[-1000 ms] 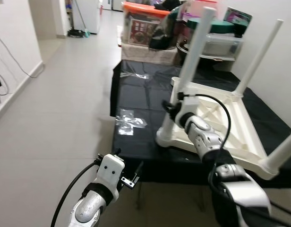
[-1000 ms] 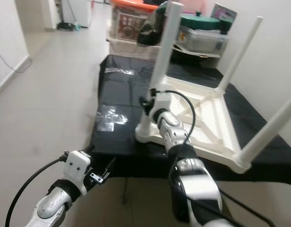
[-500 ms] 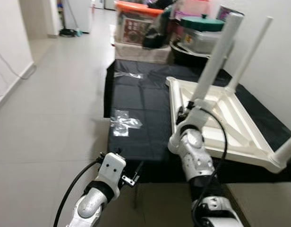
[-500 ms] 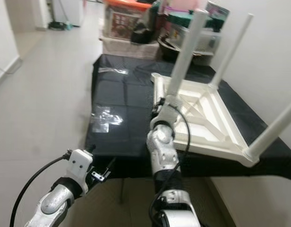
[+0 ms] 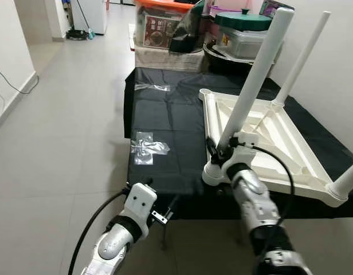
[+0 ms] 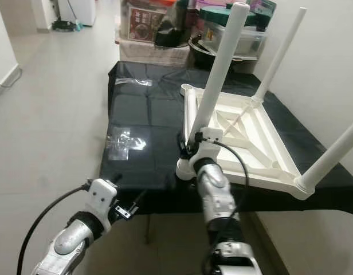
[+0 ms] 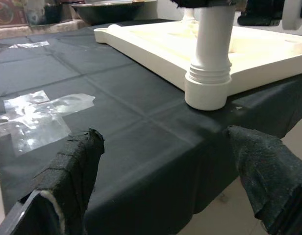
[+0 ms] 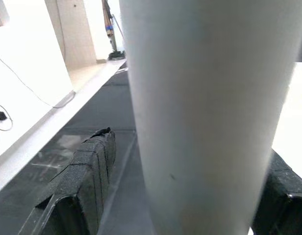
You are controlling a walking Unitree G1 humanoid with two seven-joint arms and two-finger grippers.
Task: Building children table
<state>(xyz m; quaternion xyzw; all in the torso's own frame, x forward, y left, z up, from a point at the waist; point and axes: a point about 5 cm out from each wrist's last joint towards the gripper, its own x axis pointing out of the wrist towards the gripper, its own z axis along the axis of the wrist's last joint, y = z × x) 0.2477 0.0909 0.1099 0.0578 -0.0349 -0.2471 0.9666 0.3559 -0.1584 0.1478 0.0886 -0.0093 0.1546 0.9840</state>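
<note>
Right pincer (image 5: pixel 218 153) lower on leg (image 5: pixel 254 80)

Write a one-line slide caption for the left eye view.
Right gripper at the base of a leg on the upturned white table.

2 silver arms, white wrist housings, black cables, black taped fingers (image 7: pixel 75 169)

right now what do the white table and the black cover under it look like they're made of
White table: looks like moulded plastic, matte off-white; the ribbed underside and the threaded collar at the base of the leg suggest it. The right gripper is at that leg.

Black cover: seems a thin, slightly glossy plastic sheet; it shows fold creases, sheen and clear tape patches. It could be coated fabric.
</note>
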